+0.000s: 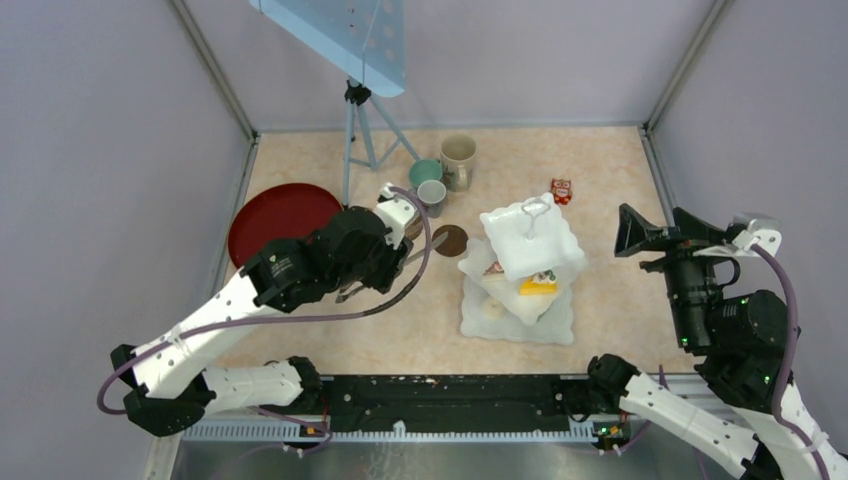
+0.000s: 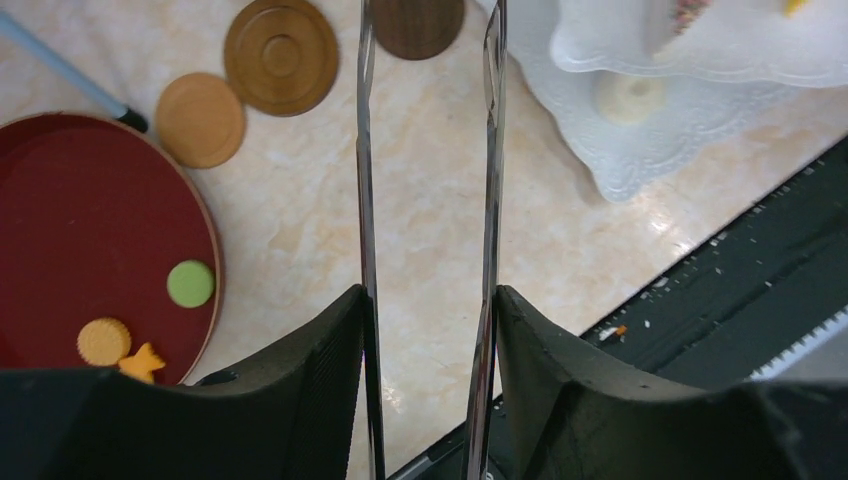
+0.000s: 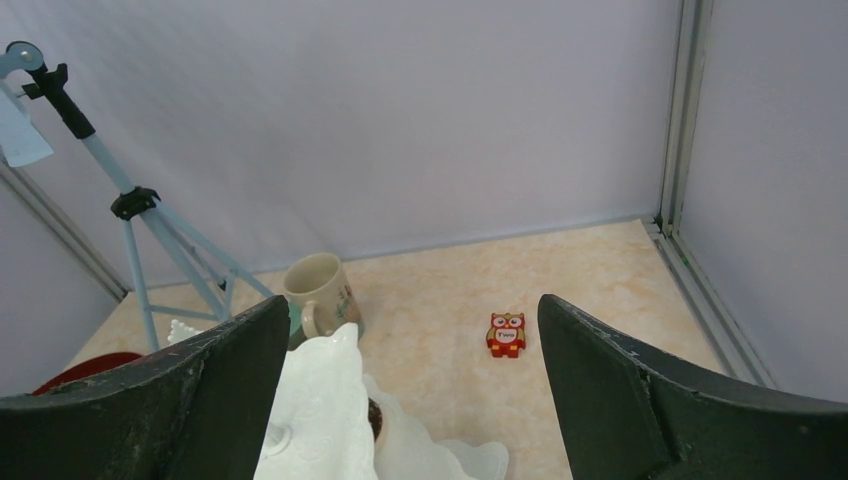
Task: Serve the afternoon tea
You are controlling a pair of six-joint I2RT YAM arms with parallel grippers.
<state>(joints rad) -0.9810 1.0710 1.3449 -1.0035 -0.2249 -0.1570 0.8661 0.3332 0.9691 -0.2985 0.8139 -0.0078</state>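
Observation:
The white three-tier stand (image 1: 525, 262) stands mid-table with a yellow cake (image 1: 540, 286) and a pale round piece (image 2: 628, 97) on its tiers. The beige mug (image 1: 459, 160), teal mug (image 1: 425, 171) and grey mug (image 1: 432, 194) stand behind. Three brown coasters (image 2: 281, 55) (image 2: 200, 120) (image 2: 415, 22) lie on the table. My left gripper (image 2: 430, 300) is part open, holding the metal tongs (image 2: 365, 150), whose blades stay apart and point towards the coasters. My right gripper (image 3: 415, 320) is open and empty, raised right of the stand.
The dark-red tray (image 2: 80, 200) at the left holds a green round piece (image 2: 190, 283), a yellow cookie (image 2: 104, 341) and an orange star (image 2: 142, 362). A red owl toy (image 3: 507, 334) lies behind the stand. A blue tripod (image 1: 358, 130) stands at the back.

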